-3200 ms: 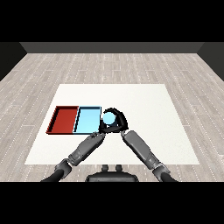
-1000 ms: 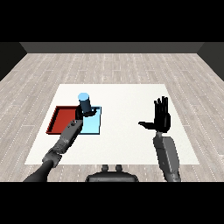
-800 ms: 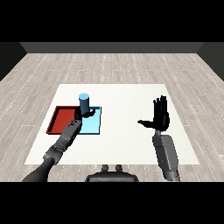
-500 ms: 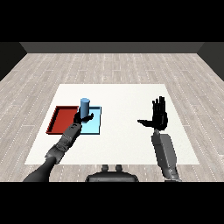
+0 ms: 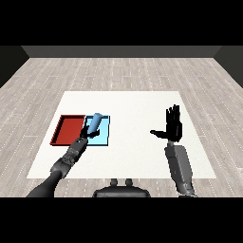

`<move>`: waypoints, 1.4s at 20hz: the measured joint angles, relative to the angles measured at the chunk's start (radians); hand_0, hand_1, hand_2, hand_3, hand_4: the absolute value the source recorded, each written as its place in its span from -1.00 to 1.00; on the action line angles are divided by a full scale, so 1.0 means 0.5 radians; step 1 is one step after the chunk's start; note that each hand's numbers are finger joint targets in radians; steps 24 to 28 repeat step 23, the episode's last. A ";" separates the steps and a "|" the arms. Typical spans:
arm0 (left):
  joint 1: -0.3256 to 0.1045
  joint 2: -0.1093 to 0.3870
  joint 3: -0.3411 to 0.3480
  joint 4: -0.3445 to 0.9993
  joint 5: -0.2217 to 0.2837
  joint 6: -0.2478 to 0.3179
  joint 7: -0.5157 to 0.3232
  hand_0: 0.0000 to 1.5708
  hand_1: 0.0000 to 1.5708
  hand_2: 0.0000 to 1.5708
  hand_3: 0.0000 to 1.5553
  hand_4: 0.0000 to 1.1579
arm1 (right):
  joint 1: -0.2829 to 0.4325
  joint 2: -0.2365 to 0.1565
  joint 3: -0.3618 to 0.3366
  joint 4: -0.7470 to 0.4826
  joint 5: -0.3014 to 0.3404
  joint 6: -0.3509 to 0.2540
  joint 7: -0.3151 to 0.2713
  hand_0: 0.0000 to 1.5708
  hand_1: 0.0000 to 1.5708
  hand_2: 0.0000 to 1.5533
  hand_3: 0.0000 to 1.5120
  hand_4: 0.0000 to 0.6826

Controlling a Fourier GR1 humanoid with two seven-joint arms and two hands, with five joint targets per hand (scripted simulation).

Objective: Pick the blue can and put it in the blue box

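Note:
The blue can point(image 5: 95, 122) leans with its top tipped to the right, over the light blue tray point(image 5: 103, 138). Its lower end meets my left hand point(image 5: 84, 136), whose fingers curl round it at the tray's left side. Whether the can touches the tray floor is hidden. My right hand point(image 5: 173, 126) is raised over the right part of the table, palm facing away and fingers spread, holding nothing.
A red tray point(image 5: 69, 130) lies directly left of the light blue one, sharing a wall. Both sit on the left half of the white table point(image 5: 137, 109), whose near edge runs beneath my arms.
The can has sunk lower over the blue tray and tipped from upright to leaning right. My left hand dropped with it. The right hand stayed raised, drifting slightly lower.

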 measured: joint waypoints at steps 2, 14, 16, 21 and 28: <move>-0.003 -0.008 -0.036 0.012 -0.048 0.024 0.013 -1.00 -1.00 -1.00 -1.00 -1.00 | 0.007 0.016 0.002 0.027 0.002 0.021 -0.035 -1.00 -1.00 -1.00 -1.00 -1.00; -0.003 -0.018 0.125 -0.141 0.039 0.465 -0.335 -1.00 -1.00 -1.00 -1.00 -1.00 | -0.019 0.051 -0.002 0.020 -0.029 0.073 -0.054 -1.00 -1.00 -1.00 -1.00 -1.00; 0.016 -0.014 0.182 -0.263 0.087 0.434 -0.511 -1.00 -1.00 -1.00 -1.00 -1.00 | -0.034 0.054 0.000 0.007 -0.036 0.073 -0.042 -1.00 -1.00 -1.00 -1.00 -1.00; 0.069 -0.055 0.264 -0.615 0.182 0.150 -0.915 -1.00 -1.00 -1.00 -1.00 -1.00 | -0.015 0.053 0.040 -0.012 -0.007 0.083 -0.028 -1.00 -1.00 -1.00 -1.00 -1.00; 0.107 -0.086 0.269 -0.775 0.213 0.021 -1.041 -1.00 -1.00 -1.00 -1.00 -1.00 | 0.022 0.032 0.048 -0.038 0.002 0.093 -0.010 -1.00 -1.00 -1.00 -1.00 -1.00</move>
